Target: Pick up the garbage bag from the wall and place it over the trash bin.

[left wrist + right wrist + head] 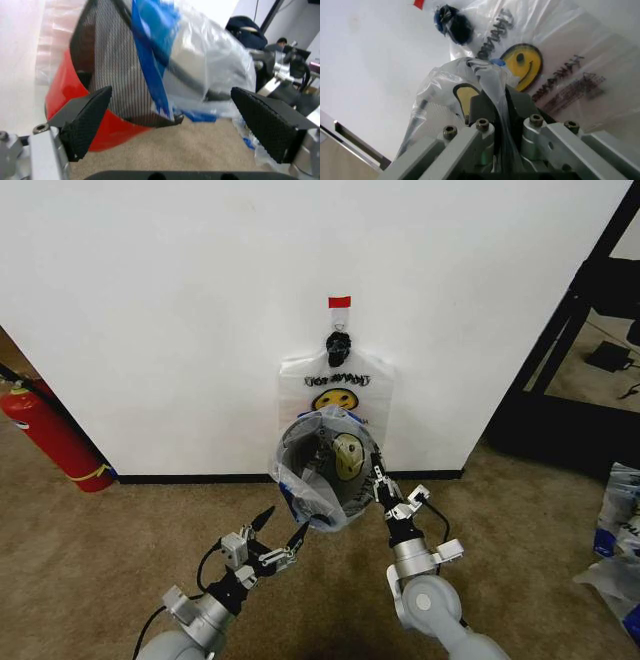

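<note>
My right gripper (pixel 382 483) pinches the garbage bag (pixel 305 475) at the trash bin (pixel 335 480) rim.
I am closing the wide-open left gripper (pixel 283 532) just beside, so the film stays stretched over.

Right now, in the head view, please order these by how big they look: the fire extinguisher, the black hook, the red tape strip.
1. Fire extinguisher, clearly largest, though cut by the picture's edge.
2. Black hook.
3. Red tape strip, clearly smaller than the hook.

Brown carpet (pixel 100 550) meets a black baseboard (pixel 190 478) (red fire extinguisher (pixel 52 435) leftward, black shelving (pixel 575 330) rightward).
</note>
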Controlling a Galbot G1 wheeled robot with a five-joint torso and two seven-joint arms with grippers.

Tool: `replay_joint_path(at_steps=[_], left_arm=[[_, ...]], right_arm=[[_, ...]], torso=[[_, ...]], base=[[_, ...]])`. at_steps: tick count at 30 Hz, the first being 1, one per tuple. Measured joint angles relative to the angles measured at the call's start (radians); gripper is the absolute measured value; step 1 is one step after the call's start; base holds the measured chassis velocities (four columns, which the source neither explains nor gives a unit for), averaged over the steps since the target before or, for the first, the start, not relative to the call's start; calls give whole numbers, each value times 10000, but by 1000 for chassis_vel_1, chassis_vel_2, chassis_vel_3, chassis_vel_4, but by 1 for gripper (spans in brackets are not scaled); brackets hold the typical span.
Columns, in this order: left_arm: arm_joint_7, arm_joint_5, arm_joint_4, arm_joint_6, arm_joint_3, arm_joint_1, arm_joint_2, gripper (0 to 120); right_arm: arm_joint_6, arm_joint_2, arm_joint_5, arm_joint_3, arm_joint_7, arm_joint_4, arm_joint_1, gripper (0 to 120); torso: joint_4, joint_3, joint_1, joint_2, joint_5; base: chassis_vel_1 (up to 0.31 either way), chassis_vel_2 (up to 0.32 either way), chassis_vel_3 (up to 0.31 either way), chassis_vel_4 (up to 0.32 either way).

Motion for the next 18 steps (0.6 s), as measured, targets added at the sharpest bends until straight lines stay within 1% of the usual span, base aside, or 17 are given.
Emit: replay_joint_path(at_steps=[1,4,5,6,8,9,10,11,12,13,14,16,17,18], left_arm=[[0,0,0,0,0,0,0,93],[51,164,76,-9,10,-61,-19,83],[50,177,86,-9,18,-74,-23,81],[46,187,94,-9,21,-85,-26,75],[43,200,101,-9,27,-98,-31,68],[43,200,101,-9,27,-98,-31,68],[43,202,100,2,31,-104,-32,62],[43,202,99,12,33,-104,-32,59],[55,220,94,34,36,-104,-32,52],[63,236,95,37,37,-107,-32,50],[80,258,94,37,38,-112,-32,45],[109,286,102,36,37,-107,-32,38],[109,286,102,36,37,-107,-32,38],[136,313,114,29,34,-98,-31,32]], right_arm=[[0,0,0,0,0,0,0,1],[-7,28,-71,-31,-33,2,-3,1],[-7,33,-93,-43,-45,2,-8,1],[-8,35,-115,-54,-56,7,-15,1],[-10,36,-149,-70,-71,19,-26,1],[-10,36,-149,-70,-71,19,-26,1],[-11,37,-182,-82,-96,45,-40,1],[-11,36,-194,-84,-101,50,-43,1],[-12,36,-227,-86,-110,56,-48,1],[-12,36,-242,-85,-113,64,-48,1],[-12,36,-258,-81,-116,82,-49,1],[-12,36,-277,-70,-120,105,-48,1],[-12,36,-277,-70,-120,105,-48,1],[-11,37,-284,-61,-120,121,-47,1]], torso=[[0,0,0,0,0],[0,0,0,0,0],[0,0,0,0,0],[0,0,0,0,0],[0,0,0,0,0],[0,0,0,0,0],[-1,0,0,0,0],[-1,0,0,0,0],[0,0,0,0,1],[0,0,0,0,0],[-1,0,0,0,0],[-1,0,0,0,0],[-1,0,0,0,0],[-1,0,0,0,0]], base=[[0,0,0,0],[0,0,0,0],[0,0,0,0],[0,0,0,0],[0,0,0,0],[0,0,0,0],[0,0,0,0],[0,0,0,0],[0,0,0,0],[0,0,0,0],[0,0,0,0],[0,0,0,0],[0,0,0,0],[0,0,0,0]])
